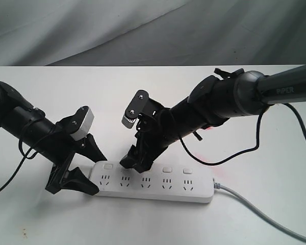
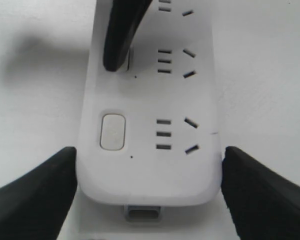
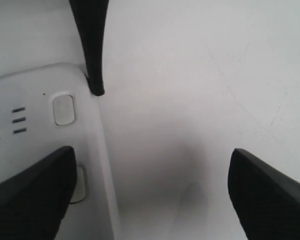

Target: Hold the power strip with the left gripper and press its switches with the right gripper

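Observation:
The white power strip lies flat near the table's front edge, with its grey cable running off to the right. My left gripper is shut on the strip's left end, one dark finger against each long side. The first switch shows untouched just beyond those fingers. My right gripper stands open over the strip. One of its fingers rests on the second switch and hides most of it; the other finger hangs over bare table beyond the strip. The last two switches lie uncovered further right.
The white table carries only the strip. A black cable loops under the right arm behind the strip. A grey backdrop rises behind the table's far edge.

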Controlling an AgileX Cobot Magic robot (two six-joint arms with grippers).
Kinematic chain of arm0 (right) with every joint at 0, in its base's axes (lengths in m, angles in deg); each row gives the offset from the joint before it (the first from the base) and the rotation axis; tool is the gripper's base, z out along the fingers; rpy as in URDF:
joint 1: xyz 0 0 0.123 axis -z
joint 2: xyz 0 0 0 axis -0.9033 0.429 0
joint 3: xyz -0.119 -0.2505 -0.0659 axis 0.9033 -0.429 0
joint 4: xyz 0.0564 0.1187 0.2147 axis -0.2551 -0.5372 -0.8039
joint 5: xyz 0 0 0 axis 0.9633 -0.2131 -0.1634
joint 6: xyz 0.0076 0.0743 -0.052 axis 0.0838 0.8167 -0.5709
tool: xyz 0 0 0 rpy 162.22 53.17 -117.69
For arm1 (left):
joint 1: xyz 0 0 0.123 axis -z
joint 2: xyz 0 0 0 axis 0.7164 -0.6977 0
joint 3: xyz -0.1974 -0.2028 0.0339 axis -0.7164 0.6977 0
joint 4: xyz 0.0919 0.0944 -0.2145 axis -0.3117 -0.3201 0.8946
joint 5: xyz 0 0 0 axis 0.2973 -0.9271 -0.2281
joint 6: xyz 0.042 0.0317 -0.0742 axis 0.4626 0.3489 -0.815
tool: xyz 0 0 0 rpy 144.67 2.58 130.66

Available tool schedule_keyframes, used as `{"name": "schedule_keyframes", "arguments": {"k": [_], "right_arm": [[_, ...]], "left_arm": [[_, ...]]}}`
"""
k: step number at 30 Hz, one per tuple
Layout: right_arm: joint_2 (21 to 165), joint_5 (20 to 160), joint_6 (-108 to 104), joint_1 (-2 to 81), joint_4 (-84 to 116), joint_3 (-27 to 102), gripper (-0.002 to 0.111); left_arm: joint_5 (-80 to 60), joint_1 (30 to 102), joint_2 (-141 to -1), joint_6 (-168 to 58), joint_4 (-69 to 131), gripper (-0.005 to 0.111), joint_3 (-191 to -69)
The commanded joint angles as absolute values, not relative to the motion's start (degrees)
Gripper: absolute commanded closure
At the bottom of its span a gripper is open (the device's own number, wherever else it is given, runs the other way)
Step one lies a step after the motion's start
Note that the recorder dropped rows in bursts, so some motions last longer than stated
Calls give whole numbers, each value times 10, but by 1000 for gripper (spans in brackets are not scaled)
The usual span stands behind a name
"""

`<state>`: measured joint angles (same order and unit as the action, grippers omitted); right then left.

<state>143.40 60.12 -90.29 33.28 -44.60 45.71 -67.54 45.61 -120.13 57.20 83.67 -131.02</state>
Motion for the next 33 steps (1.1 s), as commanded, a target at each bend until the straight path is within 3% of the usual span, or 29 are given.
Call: {"name": "schedule_keyframes", "arguments": {"k": [1, 8, 18, 24, 33], "right_arm": [[1454, 624, -913, 332, -390, 430, 33], [1445, 633, -913, 331, -407, 427, 33], [1322, 628, -939, 352, -437, 427, 33], [1316, 564, -939, 407, -439, 424, 33], [1318, 565, -953, 405, -457, 401, 33]], "left_arm": [[-673, 458, -1204, 576, 841, 59, -1311], [-673, 458, -1204, 576, 841, 59, -1311], [-673, 458, -1204, 576, 841, 59, -1311], [-673, 458, -1204, 576, 841, 59, -1311], [-673, 458, -1204, 576, 841, 59, -1311]]}}
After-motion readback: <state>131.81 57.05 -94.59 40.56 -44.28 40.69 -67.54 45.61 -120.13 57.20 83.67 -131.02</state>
